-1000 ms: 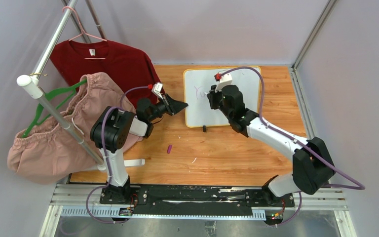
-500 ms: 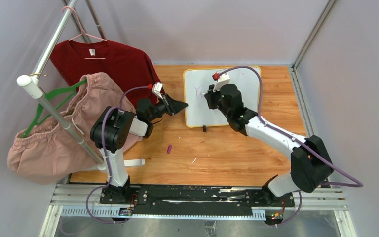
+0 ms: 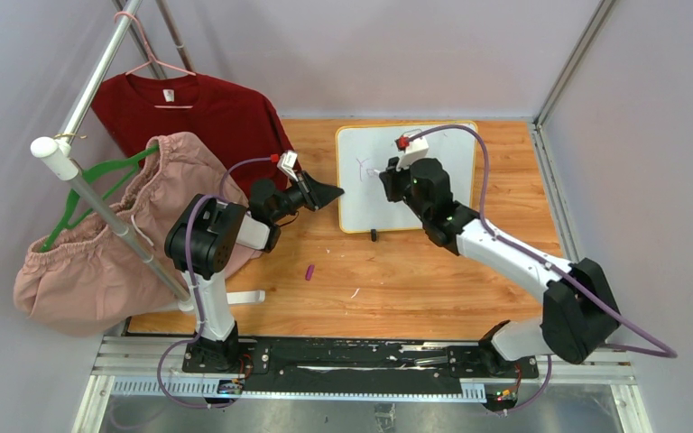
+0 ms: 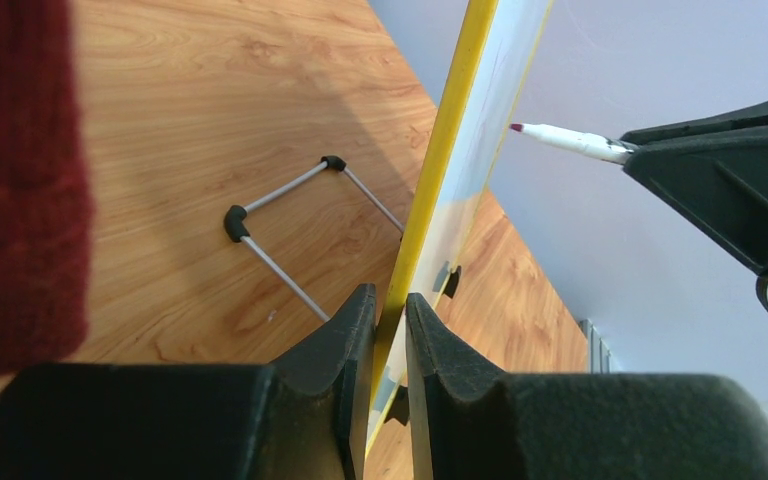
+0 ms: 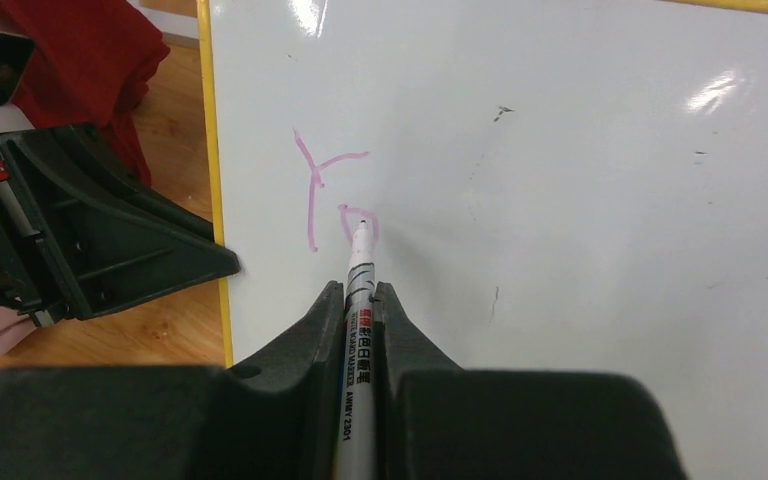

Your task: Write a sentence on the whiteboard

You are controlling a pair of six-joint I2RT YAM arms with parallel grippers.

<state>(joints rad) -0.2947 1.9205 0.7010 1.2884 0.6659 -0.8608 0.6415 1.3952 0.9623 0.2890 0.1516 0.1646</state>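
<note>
Over the last second the right arm has swung its elbow slightly right, the right gripper barely shifting. It is clenched on a marker pen. The left gripper pinches the yellow left edge of the whiteboard, which is propped at the far middle of the table. Of the sentence only a "Y" and a begun second letter show, so nearly all remains. Whether the tip touches the board is unclear, and the arm hides part of it.

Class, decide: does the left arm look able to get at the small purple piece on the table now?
Probably not yet: the left tool is shut on the whiteboard edge. The table towards the purple piece looks free once it lets go.
</note>
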